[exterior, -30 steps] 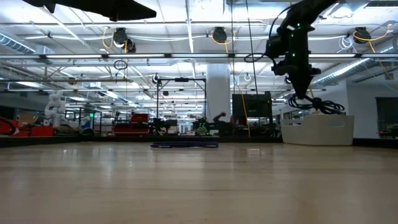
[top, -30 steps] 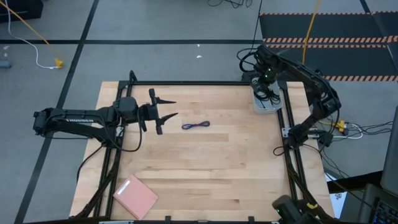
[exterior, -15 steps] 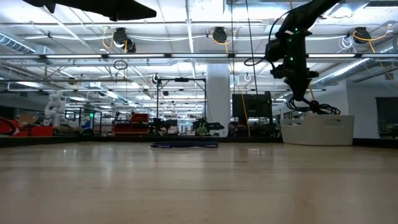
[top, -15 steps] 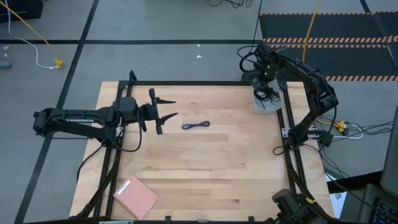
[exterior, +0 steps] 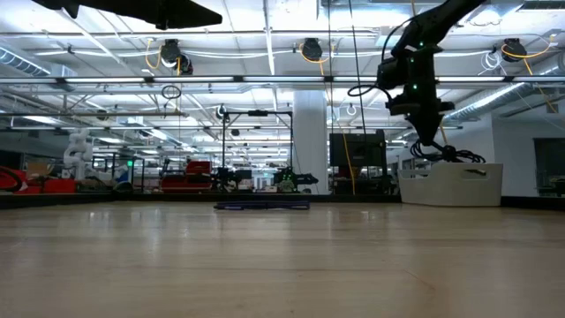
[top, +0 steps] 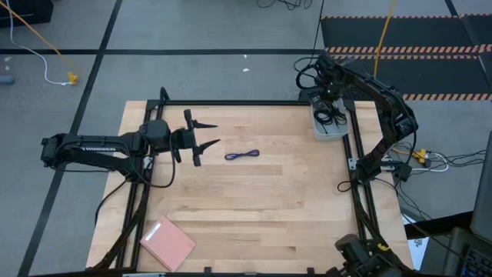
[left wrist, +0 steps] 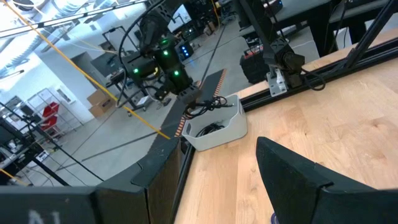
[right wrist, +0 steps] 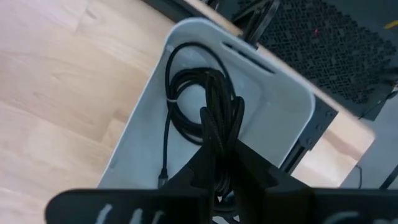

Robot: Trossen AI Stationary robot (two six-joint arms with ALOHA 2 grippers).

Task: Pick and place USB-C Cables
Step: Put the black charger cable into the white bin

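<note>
At nine o'clock the left gripper (top: 201, 132) is held spread and empty, poised toward the blue-purple cable (top: 241, 155) lying mid-table. At two o'clock a bundled black cable (right wrist: 219, 127) is clamped by the right gripper (right wrist: 221, 163) over the white bin (top: 329, 129), evidently for release there.

Dark arms, pale lettering on left arm (top: 92, 146), green wrist lights.

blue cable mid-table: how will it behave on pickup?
Probably floppy: the blue cable is a thin cord lying flat in a small loose bundle, so its ends may droop. Likely very light. It sits low on the table, so a pinch could slip.
</note>
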